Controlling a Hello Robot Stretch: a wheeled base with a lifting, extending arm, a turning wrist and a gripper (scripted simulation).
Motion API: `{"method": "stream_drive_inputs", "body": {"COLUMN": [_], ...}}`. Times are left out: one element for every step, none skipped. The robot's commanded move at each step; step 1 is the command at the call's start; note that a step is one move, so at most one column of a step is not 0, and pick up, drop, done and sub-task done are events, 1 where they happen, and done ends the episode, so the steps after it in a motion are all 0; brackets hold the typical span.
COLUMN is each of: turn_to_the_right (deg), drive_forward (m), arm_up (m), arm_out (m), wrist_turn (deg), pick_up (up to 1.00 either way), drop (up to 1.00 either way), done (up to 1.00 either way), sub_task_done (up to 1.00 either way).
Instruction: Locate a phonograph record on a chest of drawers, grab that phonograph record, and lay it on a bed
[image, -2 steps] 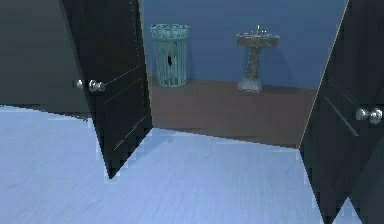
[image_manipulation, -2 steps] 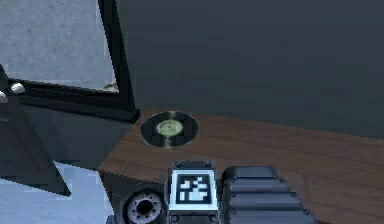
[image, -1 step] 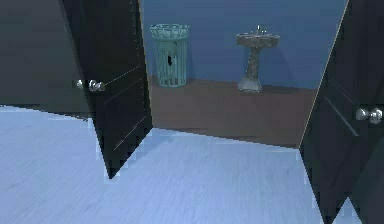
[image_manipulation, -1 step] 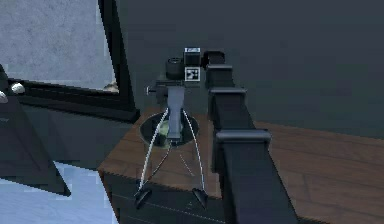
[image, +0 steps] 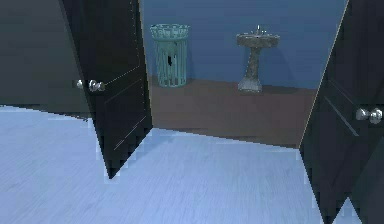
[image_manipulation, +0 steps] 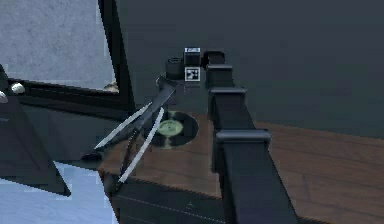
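Note:
In the arm side view the dark arm rises from the bottom edge to two white marker squares. Left of them is the gripper, its two thin fingers slanting down to the left. A dark disc with a green centre label, shaped like a phonograph record, lies flat beside the fingers, near the gripper's body, with the brown wooden top of the chest of drawers under it. The gripper does not hold it.
Ahead, two dark doors stand swung wide on either side of a doorway. Beyond it are brown floor, a teal slatted basket and a pedestal sink against a blue wall. Pale blue carpet lies in front.

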Motion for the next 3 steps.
{"method": "stream_drive_inputs", "body": {"turn_to_the_right": [0.0,0.0,0.0], "drive_forward": [0.0,0.0,0.0], "arm_up": [0.0,0.0,0.0], "arm_out": [0.0,0.0,0.0], "wrist_turn": [45.0,45.0,45.0], "pick_up": [0.0,0.0,0.0], "drop": [0.0,0.0,0.0], "done": [0.0,0.0,0.0], "sub_task_done": [0.0,0.0,0.0]}}
